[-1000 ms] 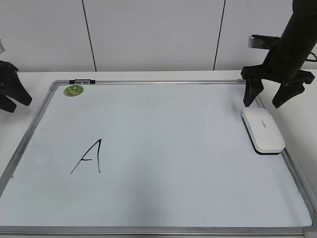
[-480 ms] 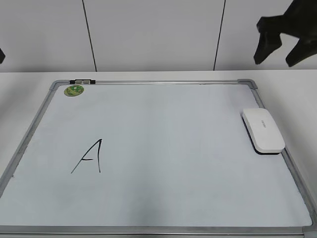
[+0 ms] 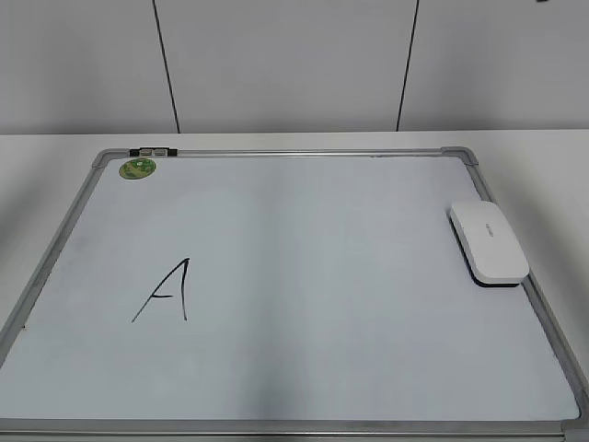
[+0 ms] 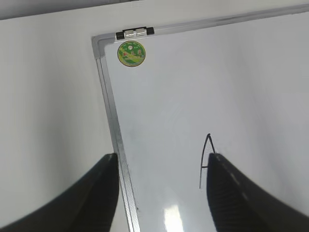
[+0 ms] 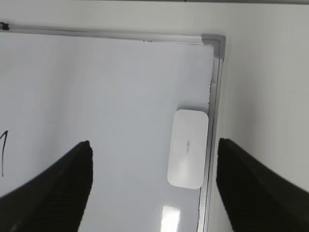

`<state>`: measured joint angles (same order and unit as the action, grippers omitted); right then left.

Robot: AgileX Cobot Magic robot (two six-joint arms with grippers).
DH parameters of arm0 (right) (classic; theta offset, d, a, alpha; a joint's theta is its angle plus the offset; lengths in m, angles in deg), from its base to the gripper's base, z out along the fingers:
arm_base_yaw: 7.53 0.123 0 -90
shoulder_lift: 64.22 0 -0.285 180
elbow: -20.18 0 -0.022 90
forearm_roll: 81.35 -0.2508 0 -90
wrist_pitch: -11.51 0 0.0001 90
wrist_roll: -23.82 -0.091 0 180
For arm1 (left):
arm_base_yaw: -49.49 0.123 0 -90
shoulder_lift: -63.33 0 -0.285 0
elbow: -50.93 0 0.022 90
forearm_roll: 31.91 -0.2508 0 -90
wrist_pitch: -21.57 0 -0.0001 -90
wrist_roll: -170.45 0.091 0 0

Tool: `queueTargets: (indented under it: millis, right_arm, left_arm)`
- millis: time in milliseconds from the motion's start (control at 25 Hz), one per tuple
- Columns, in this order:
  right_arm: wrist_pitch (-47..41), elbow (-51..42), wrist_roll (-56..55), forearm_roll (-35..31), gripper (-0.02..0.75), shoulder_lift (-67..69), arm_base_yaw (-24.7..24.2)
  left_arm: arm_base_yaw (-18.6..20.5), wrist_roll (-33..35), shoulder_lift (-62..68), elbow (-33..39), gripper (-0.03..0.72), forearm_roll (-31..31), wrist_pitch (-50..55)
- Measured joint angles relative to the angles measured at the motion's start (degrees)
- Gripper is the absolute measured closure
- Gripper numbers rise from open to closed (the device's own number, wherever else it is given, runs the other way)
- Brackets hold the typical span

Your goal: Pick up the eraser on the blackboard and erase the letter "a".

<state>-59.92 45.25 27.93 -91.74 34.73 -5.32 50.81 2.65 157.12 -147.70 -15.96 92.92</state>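
The white eraser (image 3: 490,241) lies flat on the blackboard (image 3: 322,258) at its right edge, untouched. It also shows in the right wrist view (image 5: 188,147). My right gripper (image 5: 154,145) is open and empty, high above the board, with the eraser below between its fingers. My left gripper (image 4: 162,162) is open and empty, high over the board's left frame. Neither gripper shows in the exterior view. The only writing I see is a large angular capital "A" (image 3: 170,290), also in the left wrist view (image 4: 206,159). No small cursive "a" shows.
A round green magnet (image 3: 137,168) sits in the board's far left corner, next to a small metal clip (image 3: 152,150) on the frame. The board lies on a white table (image 3: 534,157) before a pale wall.
The right gripper, which hung just behind the eraser, has risen up out of the exterior view. The left gripper has also left that view. The eraser has not moved.
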Motion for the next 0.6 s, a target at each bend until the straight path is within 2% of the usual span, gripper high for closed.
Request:
queueTargets:
  millis: [600]
  right_arm:
    - [-1.06, 0.00, -0.10, -1.69, 0.145, -19.20, 0.04]
  left_arm:
    - [-0.44, -1.10, -27.23, 14.13, 0.265, -2.67, 0.95]
